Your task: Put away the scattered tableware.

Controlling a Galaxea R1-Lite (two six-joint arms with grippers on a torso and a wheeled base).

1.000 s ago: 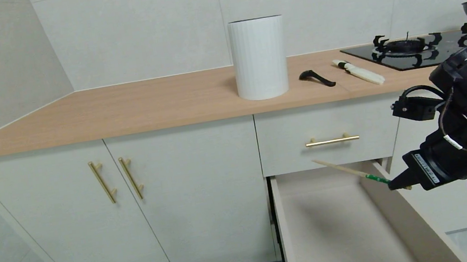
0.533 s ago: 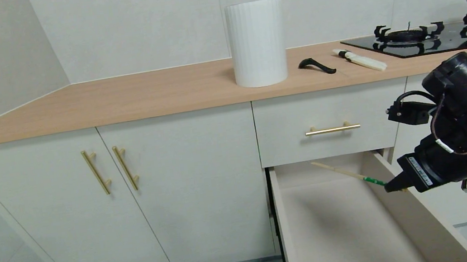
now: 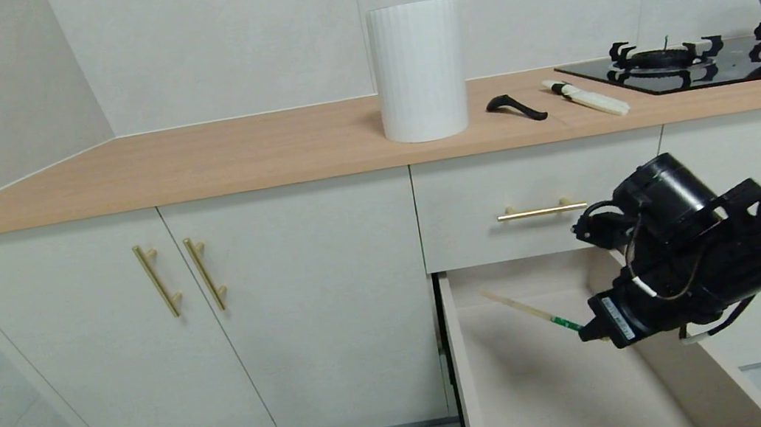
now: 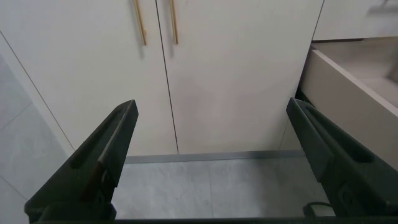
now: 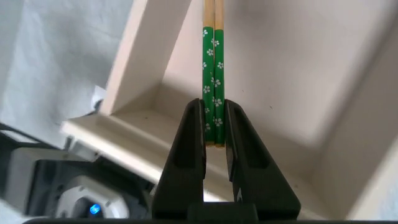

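I am holding the chopsticks (image 3: 524,309) in the right gripper (image 3: 585,330), at the lower right of the head frame. Its fingers are clamping tight on the green end of the pair. The long axis is pointing away from the fingers, up and to the left, over the open drawer (image 3: 539,385). The tips are hanging above the drawer floor. I am judging a lowering and release as next. The left gripper (image 4: 210,112) is standing wide open and empty, facing the cabinet doors (image 4: 217,74).

No writing can be made out anywhere. A small white label (image 3: 616,319) on the body of the right end effector (image 3: 585,330), lower right of the frame, carries print too small to read.
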